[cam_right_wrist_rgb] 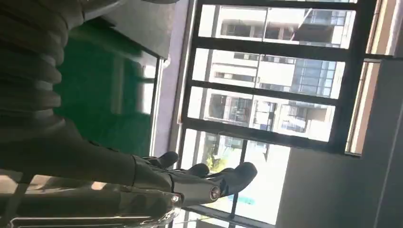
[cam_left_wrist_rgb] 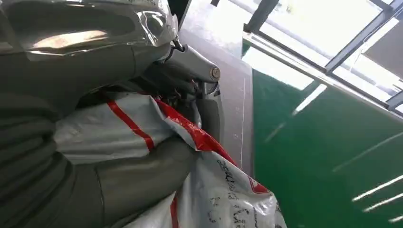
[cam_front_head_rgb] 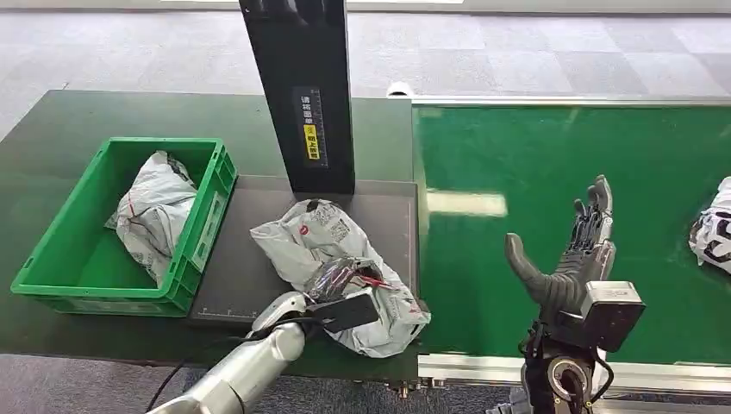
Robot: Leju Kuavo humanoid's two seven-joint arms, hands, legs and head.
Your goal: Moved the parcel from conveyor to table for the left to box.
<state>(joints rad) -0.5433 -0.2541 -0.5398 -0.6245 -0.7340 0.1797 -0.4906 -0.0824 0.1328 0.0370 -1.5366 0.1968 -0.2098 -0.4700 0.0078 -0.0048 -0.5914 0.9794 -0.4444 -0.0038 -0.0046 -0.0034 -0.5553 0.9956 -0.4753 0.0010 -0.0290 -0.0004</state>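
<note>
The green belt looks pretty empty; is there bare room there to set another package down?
Yes. The green belt is bare between the grey table and the parcel at its far right edge; only the raised right hand hovers there. The table is crowded: the left hand grips a parcel beside the green crate.

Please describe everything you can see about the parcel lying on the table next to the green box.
The parcel is a soft bag of wrinkled grey-white plastic film with red stripes and black printed writing. It lies flat and crumpled on the dark table, between the green box and the conveyor, in front of a black post. The left hand rests on its near part, fingers around a fold, as the left wrist view shows. It looks sealed.
</note>
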